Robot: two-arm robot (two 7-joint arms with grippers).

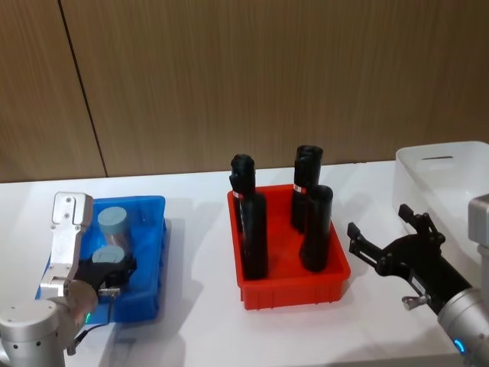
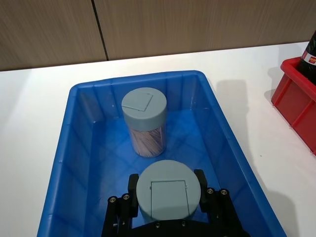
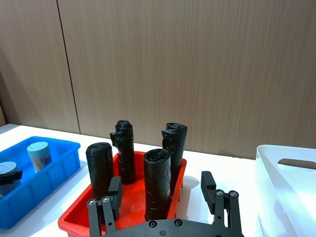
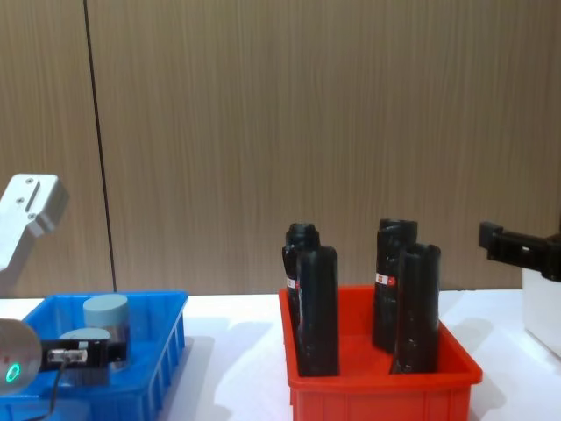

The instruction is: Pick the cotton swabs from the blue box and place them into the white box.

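In the blue box (image 2: 74, 148), set on the counter (image 1: 199, 306) to the left of the red bin (image 1: 294, 290), the left hand (image 1: 107, 267) is seen closing on the near jar (image 2: 168, 196) of cotton swabs, one finger at each side of its grey-blue lid. The grip appears to be taken high and square so that the jar can be lifted upright, clear of the box wall. A second jar (image 2: 144, 111) is left standing just beyond it, apart from the fingers. The right hand (image 1: 378, 225) is held released, fingers spread, above the counter just right of the red bin, between it and the white box (image 1: 443, 149); it is judged to be kept there out of the way, or ready to receive. Four rolls of black plastic bags are stood in the red bin. The counter is plain white, and the room behind is closed off by a brown wood-panelled wall (image 1: 229, 76).
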